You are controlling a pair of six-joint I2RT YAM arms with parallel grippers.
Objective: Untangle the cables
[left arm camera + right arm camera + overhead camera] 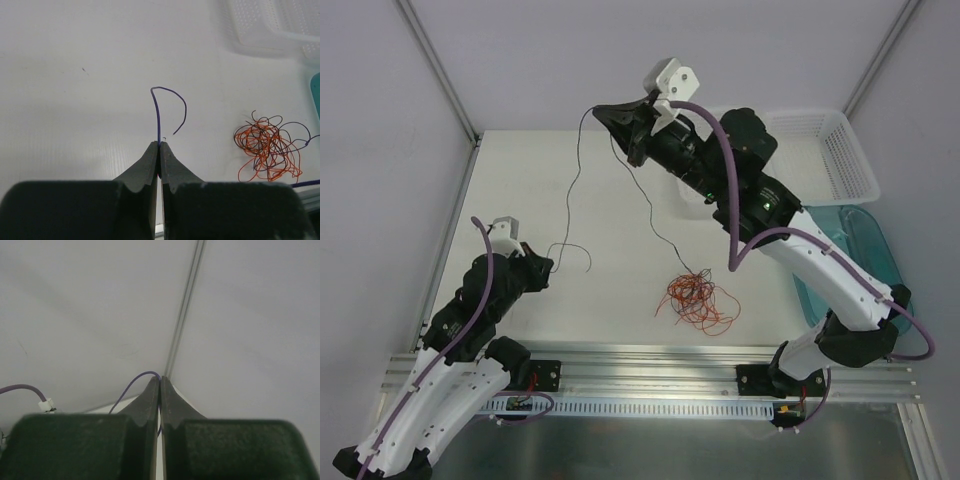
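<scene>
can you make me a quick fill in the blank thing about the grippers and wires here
1. The left gripper is ____ on a dark wire.
2. The right gripper, also shut on dark wire, is held ____ than the left gripper.
3. The tangle lying on the table is mostly ____ wire.
4. The white basket sits at the table's far ____ corner.
Missing words: shut; higher; red-orange; right.
</scene>
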